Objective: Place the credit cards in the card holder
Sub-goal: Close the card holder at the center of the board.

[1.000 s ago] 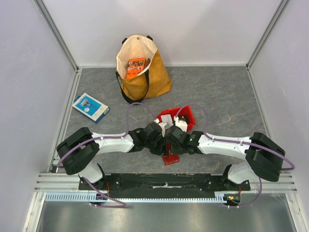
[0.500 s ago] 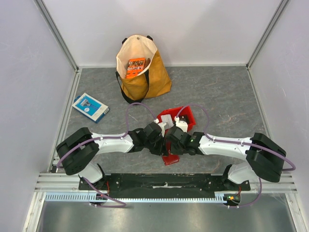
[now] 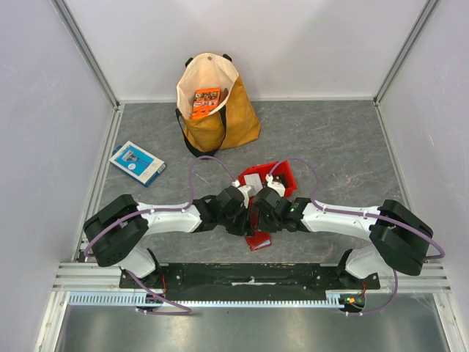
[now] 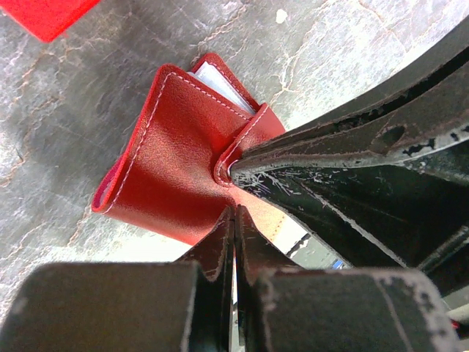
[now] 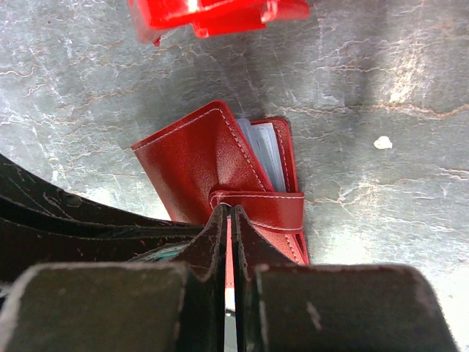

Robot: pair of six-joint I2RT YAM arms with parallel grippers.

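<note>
The card holder [image 5: 192, 158] is a red wallet lying folded on the grey table, its snap tab [image 5: 267, 207] wrapped across it. Pale card edges [image 5: 262, 149] show in its open side. In the top view only its near corner [image 3: 258, 241] peeks out under both wrists. My right gripper [image 5: 231, 214] is shut with its tips pinching the tab's end. My left gripper [image 4: 235, 214] is shut, its tips resting against the wallet's [image 4: 172, 158] near edge, with the right fingers [image 4: 344, 150] crossing just beside it. A whitish card [image 3: 251, 178] lies in the red bin.
The red plastic bin [image 3: 284, 178] stands just beyond the wallet. A tan tote bag [image 3: 217, 110] with an orange packet [image 3: 206, 101] sits at the back. A blue-and-white flat box [image 3: 137, 162] lies at the left. Metal frame rails border the table.
The right gripper's jaws have stayed shut on the snap tab, and its wrist has shifted slightly left. The left arm has stayed put.
</note>
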